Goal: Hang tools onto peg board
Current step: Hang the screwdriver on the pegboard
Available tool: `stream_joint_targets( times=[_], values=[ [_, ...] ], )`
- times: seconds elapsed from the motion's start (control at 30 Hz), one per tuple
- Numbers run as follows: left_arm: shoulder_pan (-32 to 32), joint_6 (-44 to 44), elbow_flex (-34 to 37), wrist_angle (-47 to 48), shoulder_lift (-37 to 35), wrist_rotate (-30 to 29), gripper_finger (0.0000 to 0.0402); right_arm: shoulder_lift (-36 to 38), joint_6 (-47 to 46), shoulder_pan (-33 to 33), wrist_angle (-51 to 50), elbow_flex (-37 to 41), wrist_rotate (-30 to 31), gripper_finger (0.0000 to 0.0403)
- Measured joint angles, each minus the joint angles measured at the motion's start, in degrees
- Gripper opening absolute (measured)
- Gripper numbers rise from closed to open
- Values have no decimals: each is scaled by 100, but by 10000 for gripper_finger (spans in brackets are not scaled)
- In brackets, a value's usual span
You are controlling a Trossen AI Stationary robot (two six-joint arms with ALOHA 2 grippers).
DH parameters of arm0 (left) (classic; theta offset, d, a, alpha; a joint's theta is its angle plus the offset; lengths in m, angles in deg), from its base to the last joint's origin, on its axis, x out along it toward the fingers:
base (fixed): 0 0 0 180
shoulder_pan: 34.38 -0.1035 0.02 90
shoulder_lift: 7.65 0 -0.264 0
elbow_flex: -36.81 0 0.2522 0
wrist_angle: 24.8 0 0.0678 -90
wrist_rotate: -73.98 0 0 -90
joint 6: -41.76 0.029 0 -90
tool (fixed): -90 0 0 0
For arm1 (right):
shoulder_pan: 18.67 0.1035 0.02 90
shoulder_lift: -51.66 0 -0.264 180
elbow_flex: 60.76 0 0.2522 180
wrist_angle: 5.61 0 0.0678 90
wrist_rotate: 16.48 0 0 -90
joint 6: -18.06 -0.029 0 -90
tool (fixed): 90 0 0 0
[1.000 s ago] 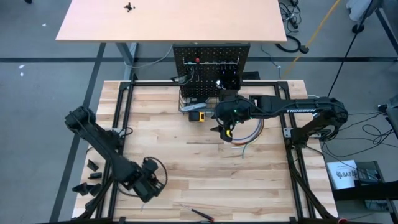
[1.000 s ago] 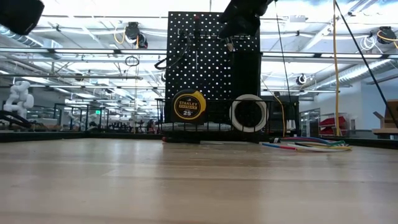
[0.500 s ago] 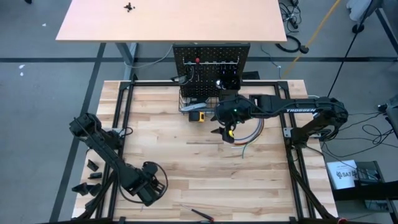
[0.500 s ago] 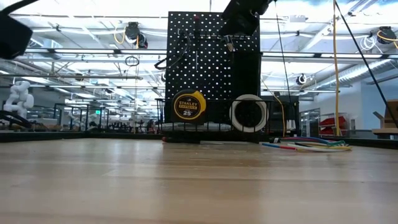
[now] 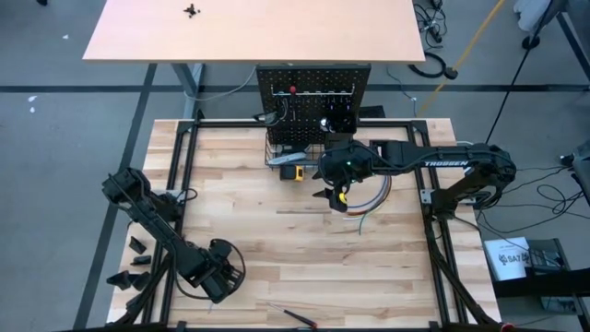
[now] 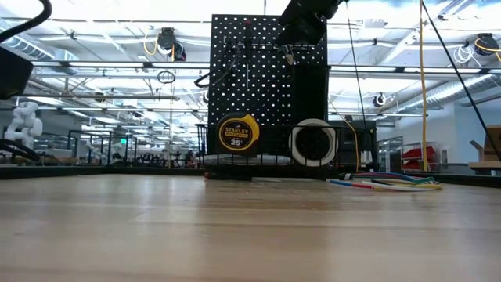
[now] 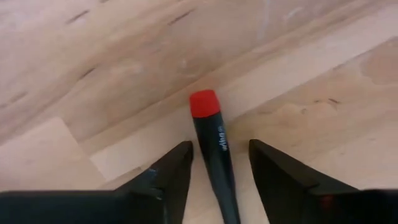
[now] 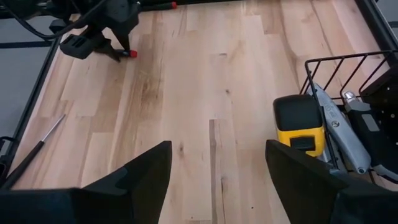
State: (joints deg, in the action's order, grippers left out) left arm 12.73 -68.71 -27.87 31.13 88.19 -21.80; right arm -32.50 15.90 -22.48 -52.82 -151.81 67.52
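A screwdriver with a black handle and a red end cap (image 7: 204, 102) lies flat on the wooden table near its near left corner. My left gripper (image 7: 221, 146) points down over it, open. One finger stands on each side of the handle, and I see no touch. The right wrist view shows that gripper (image 8: 118, 43) far off. My right gripper (image 8: 217, 186) hovers open and holds nothing, near the peg board (image 5: 313, 92). The peg board stands upright at the table's far edge. At its foot are a yellow tape measure (image 6: 237, 131) and a white tape roll (image 6: 313, 142).
A second screwdriver (image 5: 300, 318) lies near the table's near edge. A bundle of coloured wires (image 5: 369, 198) lies under the right arm. Silver tools (image 8: 348, 140) rest in the black wire basket (image 8: 336, 68) beside the tape measure. Bare wood lies between the two arms.
My left gripper has come down toward the table at the near left, over the screwdriver, and has turned a little about its own axis. The right arm and the tools have kept still.
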Motion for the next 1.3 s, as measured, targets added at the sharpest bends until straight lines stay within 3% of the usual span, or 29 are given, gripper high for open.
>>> stream_joint_targets(
  times=[0.3,0.43,0.7,0.87,1.03,1.17,1.3],
  values=[
    [-2,259,36,269,4,-127,33,0,-28,-72,-9,1,17,254],
    [-93,334,31,260,-65,-283,33,31,-14,-178,-13,6,18,254],
    [-739,1086,-43,229,-1027,-1967,35,561,31,-624,-541,10,92,254],
    [-1387,2078,-45,23,-2069,-3020,35,1178,1,-863,-1089,10,774,254],
    [-2225,3886,-52,-1173,-2977,-3762,35,1786,-130,-1014,-1303,10,1390,254],
    [-3061,5799,-56,-3131,-3215,-3749,35,2171,-165,-1113,-1521,8,1774,254],
    [-3829,7339,-111,-5205,-3038,-3300,34,2437,-305,-1225,-1859,8,2154,254]
  ],
)
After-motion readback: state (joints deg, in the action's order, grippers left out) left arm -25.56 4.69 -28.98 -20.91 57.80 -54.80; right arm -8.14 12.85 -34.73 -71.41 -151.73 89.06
